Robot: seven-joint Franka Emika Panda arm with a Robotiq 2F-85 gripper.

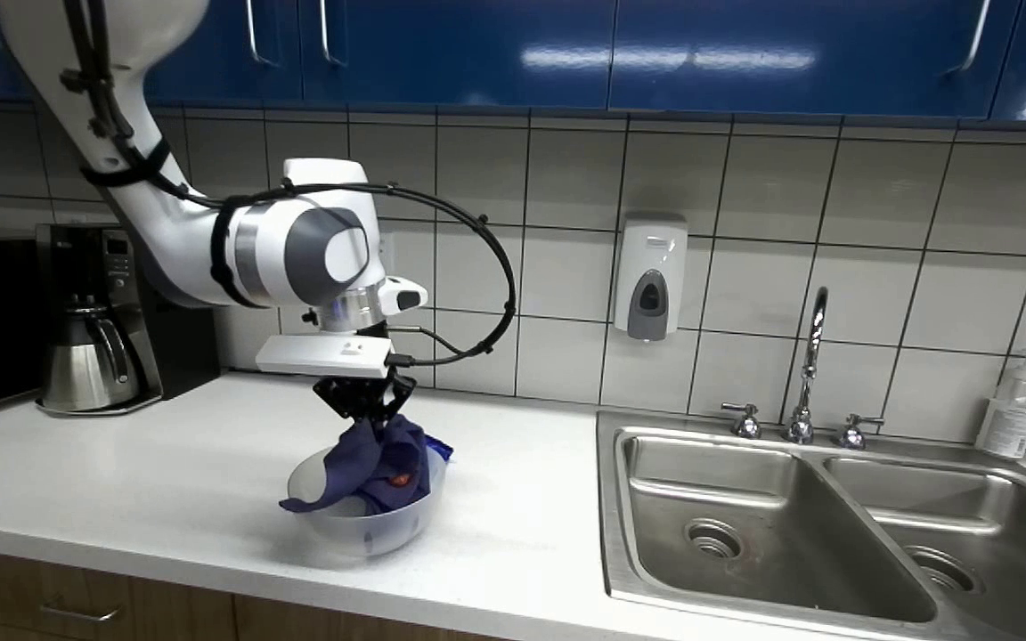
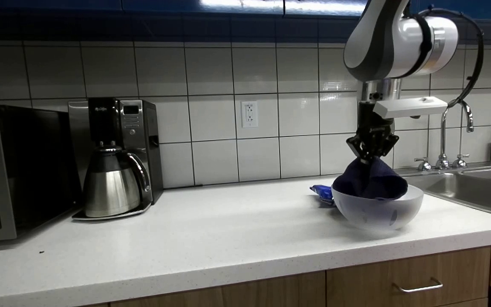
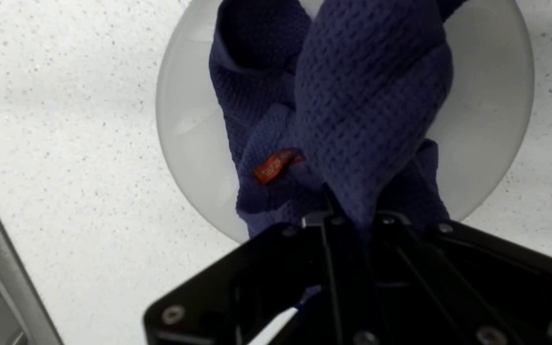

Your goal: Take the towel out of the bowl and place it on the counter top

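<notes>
A dark blue-purple towel [image 1: 379,463] is bunched in a translucent white bowl [image 1: 388,531] on the white counter top [image 1: 166,481]. The towel shows also in an exterior view [image 2: 369,179] and in the wrist view [image 3: 372,96], with a red tag [image 3: 276,166] on it. One corner hangs over the bowl's rim. My gripper [image 2: 365,161] points down above the bowl [image 2: 382,213], shut on the towel's raised upper part. In the wrist view a fold of towel runs between the fingers [image 3: 352,220]. The fingertips are partly hidden by the cloth.
A blue packet [image 2: 323,192] lies on the counter close beside the bowl. A steel sink [image 1: 745,534] with a faucet [image 1: 807,374] is on one side. A coffee maker [image 2: 117,162] and a microwave [image 2: 19,170] stand on the other. A tiled wall and blue cabinets [image 1: 460,53] are behind.
</notes>
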